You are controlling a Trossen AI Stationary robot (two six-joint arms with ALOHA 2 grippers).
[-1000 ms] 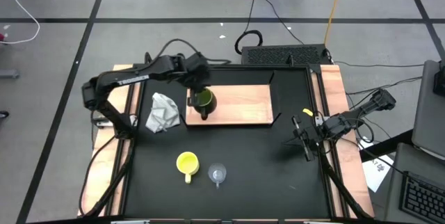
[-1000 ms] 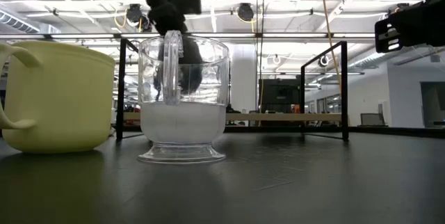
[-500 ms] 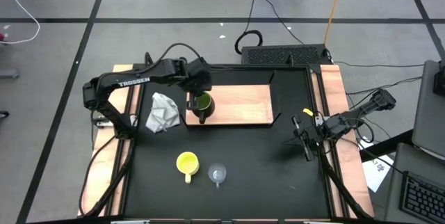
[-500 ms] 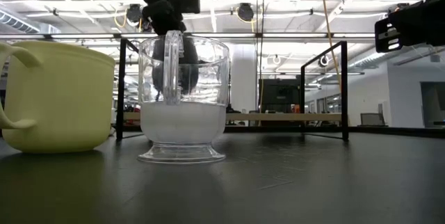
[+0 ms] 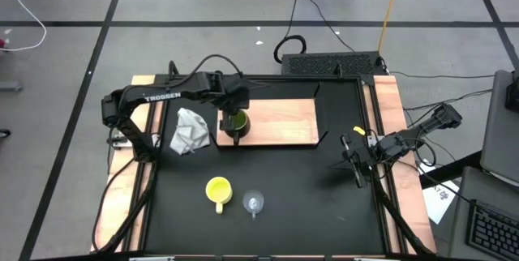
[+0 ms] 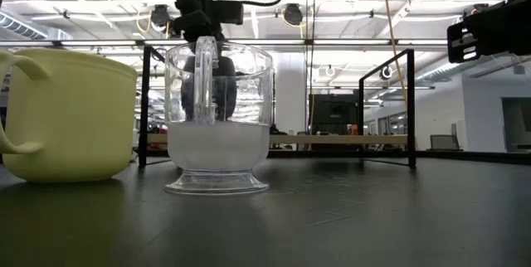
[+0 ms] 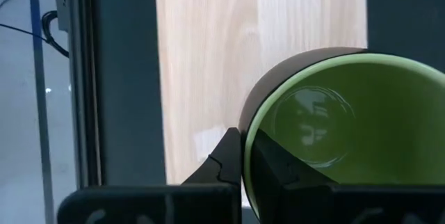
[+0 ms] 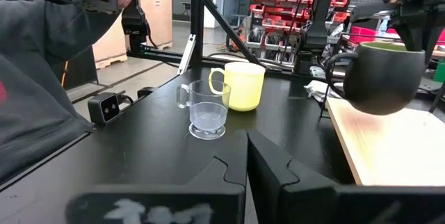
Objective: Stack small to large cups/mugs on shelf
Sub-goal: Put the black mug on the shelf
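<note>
The olive-green mug (image 5: 236, 121) with its dark handle (image 5: 238, 137) is at the left end of the light-wood shelf board (image 5: 280, 120). My left gripper (image 5: 232, 110) is shut on its rim. The right wrist view shows the mug (image 8: 384, 78) low over the board; I cannot tell whether its base touches. The yellow mug (image 5: 217, 190) and the clear glass cup (image 5: 255, 204) stand on the black table near its front. My right gripper (image 5: 350, 159) waits, shut and empty, at the table's right side. My left gripper holds the green mug by its rim (image 7: 247, 135) on the far side, opposite the handle. One finger (image 7: 278, 172) is inside the mug and one finger (image 7: 226, 160) outside. The fingers come from above, pointing down. The mug hangs about upright below them.
A grey-white cloth wad (image 5: 188, 130) lies just left of the board. A dark frame (image 5: 323, 115) edges the board. A person (image 8: 42, 78) stands beyond the table's near side. Pale wooden planks (image 5: 389, 107) run along the table's sides.
My left gripper has come down a little with the green mug over the shelf's left end, its wrist shifting slightly toward the table's near edge. The mug has stayed upright in the hold.
</note>
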